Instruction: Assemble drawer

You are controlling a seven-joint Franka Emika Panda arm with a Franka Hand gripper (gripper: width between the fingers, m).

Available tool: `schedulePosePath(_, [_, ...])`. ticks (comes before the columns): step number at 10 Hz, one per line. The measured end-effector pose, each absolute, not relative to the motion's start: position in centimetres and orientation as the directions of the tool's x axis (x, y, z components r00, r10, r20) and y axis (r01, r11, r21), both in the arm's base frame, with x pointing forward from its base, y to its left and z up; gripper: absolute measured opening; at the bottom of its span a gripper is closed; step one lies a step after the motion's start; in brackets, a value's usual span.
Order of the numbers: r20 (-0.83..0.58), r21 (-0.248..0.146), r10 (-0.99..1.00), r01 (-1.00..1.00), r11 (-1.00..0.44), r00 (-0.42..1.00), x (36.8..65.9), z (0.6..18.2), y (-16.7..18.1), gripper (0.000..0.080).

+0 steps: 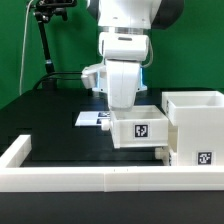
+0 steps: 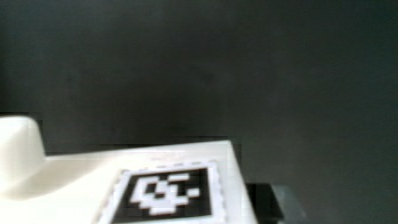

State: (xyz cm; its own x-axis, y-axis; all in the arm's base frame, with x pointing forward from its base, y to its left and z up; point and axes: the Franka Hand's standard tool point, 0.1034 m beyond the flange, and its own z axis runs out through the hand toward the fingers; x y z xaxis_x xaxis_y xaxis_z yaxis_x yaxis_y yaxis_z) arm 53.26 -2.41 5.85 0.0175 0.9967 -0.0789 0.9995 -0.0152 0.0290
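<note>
A small white drawer box (image 1: 138, 128) with a marker tag on its face is held up above the black table, touching the larger open white drawer housing (image 1: 196, 122) on the exterior view's right. My gripper (image 1: 133, 106) reaches down onto the small box's top edge, and its fingertips are hidden there. In the wrist view the box's tagged white panel (image 2: 169, 188) shows at the lower left. One dark finger (image 2: 269, 202) presses against the panel's edge and the other finger is hidden. The gripper looks shut on this box.
A white rail (image 1: 90, 178) runs along the table's front and turns back at the exterior view's left. The marker board (image 1: 90, 118) lies behind the arm. A black camera stand (image 1: 45, 40) rises at the back left. A rounded white shape (image 2: 18, 150) shows in the wrist view.
</note>
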Motion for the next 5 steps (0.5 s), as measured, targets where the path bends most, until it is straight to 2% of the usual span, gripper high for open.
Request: schedulePosePath(5, [-0.079, 0.022, 0.997, 1.000, -0.017, 0.019, 53.21, 5.63, -2.34, 0.0074])
